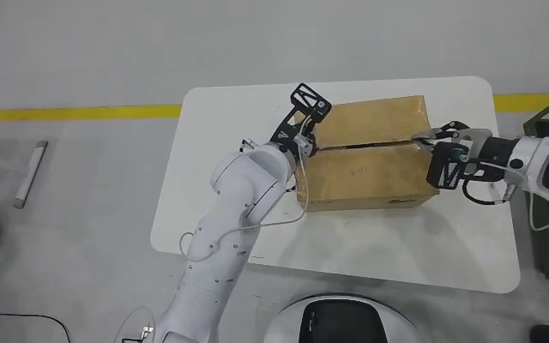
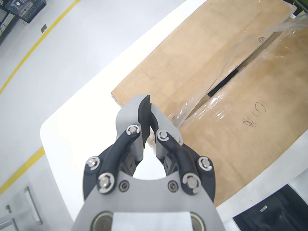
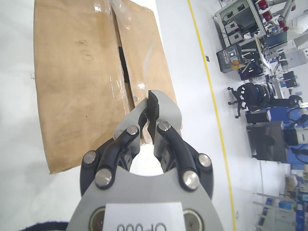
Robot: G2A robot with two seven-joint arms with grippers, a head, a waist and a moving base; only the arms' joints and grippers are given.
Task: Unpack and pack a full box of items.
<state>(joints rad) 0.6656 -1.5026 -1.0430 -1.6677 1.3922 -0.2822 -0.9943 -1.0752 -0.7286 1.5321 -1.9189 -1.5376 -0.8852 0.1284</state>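
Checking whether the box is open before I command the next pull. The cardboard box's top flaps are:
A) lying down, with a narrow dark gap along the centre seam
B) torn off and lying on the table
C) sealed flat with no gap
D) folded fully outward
A: the cardboard box has both top flaps lying down, with a dark slit open along the centre seam and crinkled clear tape beside it.

I'm seeing plain matt brown cardboard on the box (image 1: 369, 154), slightly scuffed, with clear glossy tape (image 2: 192, 106) wrinkled along its seam. The desk (image 1: 223, 171) reads smooth white, faintly shiny. Left pincer (image 2: 147, 100) and right pincer (image 3: 148, 97): brushed grey metal fingers, black ribbed rubber pads (image 3: 152, 108), black plastic links, bright polished screws.
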